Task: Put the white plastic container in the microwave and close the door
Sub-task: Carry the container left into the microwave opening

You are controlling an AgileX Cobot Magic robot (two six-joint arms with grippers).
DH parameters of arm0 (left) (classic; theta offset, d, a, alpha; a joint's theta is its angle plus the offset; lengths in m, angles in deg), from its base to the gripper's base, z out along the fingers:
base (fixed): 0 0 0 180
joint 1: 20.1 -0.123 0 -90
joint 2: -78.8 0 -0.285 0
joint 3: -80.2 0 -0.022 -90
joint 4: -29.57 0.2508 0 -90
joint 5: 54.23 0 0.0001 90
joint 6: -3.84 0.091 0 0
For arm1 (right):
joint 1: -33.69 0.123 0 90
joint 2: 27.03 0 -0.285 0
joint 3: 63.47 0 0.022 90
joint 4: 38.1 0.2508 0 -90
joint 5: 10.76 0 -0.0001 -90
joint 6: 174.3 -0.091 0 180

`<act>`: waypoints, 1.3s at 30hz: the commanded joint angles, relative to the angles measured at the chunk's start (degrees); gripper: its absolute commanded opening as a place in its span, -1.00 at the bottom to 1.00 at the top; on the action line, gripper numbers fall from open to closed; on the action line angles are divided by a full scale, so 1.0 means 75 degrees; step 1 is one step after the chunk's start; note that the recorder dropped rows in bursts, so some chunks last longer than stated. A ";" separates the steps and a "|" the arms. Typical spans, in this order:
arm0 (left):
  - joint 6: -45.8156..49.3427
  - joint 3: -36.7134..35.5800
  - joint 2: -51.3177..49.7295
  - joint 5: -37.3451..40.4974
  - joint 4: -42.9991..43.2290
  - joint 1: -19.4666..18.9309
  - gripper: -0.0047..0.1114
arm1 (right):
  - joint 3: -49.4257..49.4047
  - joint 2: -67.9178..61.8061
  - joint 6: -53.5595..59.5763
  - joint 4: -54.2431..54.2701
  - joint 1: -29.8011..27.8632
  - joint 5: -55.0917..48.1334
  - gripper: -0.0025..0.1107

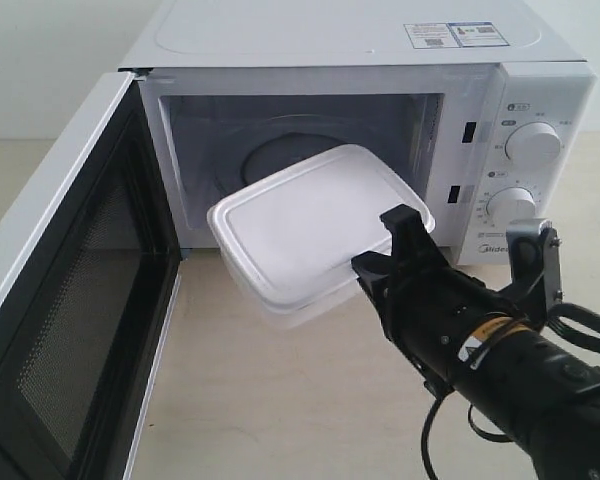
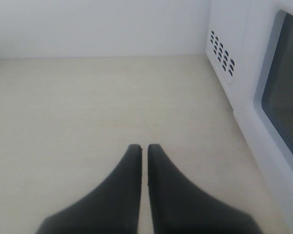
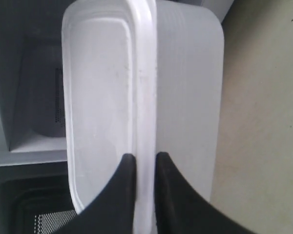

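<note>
Two grippers in view. Right gripper [image 1: 383, 243] clamps rim of container [image 1: 310, 220], fingers [image 3: 124, 183] either side of lid edge. Container off table [image 1: 280, 400], tilted, in front of microwave [image 1: 540, 90] cavity, far end at opening; cannot tell if past threshold. Door [image 1: 70, 300] swung wide open. Left gripper [image 2: 144, 148] closed, empty, over table near door's outer face.

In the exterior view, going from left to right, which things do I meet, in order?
Open white-framed microwave door with black mesh inner face → white rectangular plastic container with flat lid → two round white knobs on the microwave panel.
</note>
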 commanded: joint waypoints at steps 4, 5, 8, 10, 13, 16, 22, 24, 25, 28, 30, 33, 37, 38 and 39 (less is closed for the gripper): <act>0.0020 -0.0028 0.0018 -0.0022 -0.0016 0.0005 -0.84 | 0.0858 -0.0391 0.0451 0.0816 0.0049 0.0235 -0.96; 0.0020 -0.0028 0.0018 -0.0022 -0.0016 0.0005 -0.84 | 0.1003 -0.0425 0.0602 0.0976 0.0049 0.0150 -0.96; 0.0020 -0.0028 0.0018 -0.0022 -0.0016 0.0005 -0.84 | 0.1358 -0.0475 0.0935 0.1285 0.0049 0.0079 -0.96; 0.0020 -0.0028 0.0018 -0.0022 -0.0016 0.0005 -0.84 | 0.1579 -0.0491 0.1295 0.1683 0.0049 0.0027 -0.96; 0.0020 -0.0028 0.0018 -0.0022 -0.0016 0.0005 -0.84 | 0.1926 -0.0652 0.1445 0.1882 0.0010 -0.0035 -0.96; 0.0020 -0.0028 0.0018 -0.0022 -0.0016 0.0005 -0.84 | 0.2231 -0.0885 0.1381 0.1858 0.0010 -0.0202 -0.96; 0.0020 -0.0028 0.0018 -0.0022 -0.0016 0.0005 -0.84 | 0.2738 -0.1340 0.1381 0.1991 0.0010 -0.0179 -0.96; 0.0020 -0.0028 0.0018 -0.0022 -0.0016 0.0005 -0.84 | 0.2904 -0.1469 0.1396 0.2133 0.0010 -0.0160 -0.96; 0.0020 -0.0028 0.0018 -0.0022 -0.0016 0.0005 -0.84 | 0.2969 -0.1522 0.1396 0.2172 0.0010 -0.0160 -0.96; 0.0020 -0.0028 0.0018 -0.0022 -0.0016 0.0005 -0.84 | 0.3201 -0.1688 0.1593 0.2243 -0.0002 -0.0132 -0.96; 0.0020 -0.0028 0.0018 -0.0022 -0.0016 0.0005 -0.84 | 0.3356 -0.1778 0.1717 0.2427 -0.0002 -0.0118 -0.96; 0.0020 -0.0028 0.0018 -0.0022 -0.0016 0.0005 -0.84 | 0.3612 -0.1945 0.1878 0.2505 -0.0022 -0.0132 -0.96; 0.0020 -0.0028 0.0018 -0.0022 -0.0016 0.0005 -0.84 | 0.3938 -0.2168 0.2066 0.2709 -0.0027 -0.0216 -0.96; 0.0020 -0.0028 0.0018 -0.0022 -0.0016 0.0005 -0.84 | 0.3990 -0.2222 0.2127 0.2755 -0.0065 -0.0216 -0.96; 0.0020 -0.0028 0.0018 -0.0022 -0.0016 0.0005 -0.84 | 0.4049 -0.2273 0.2127 0.2773 -0.0098 -0.0237 -0.96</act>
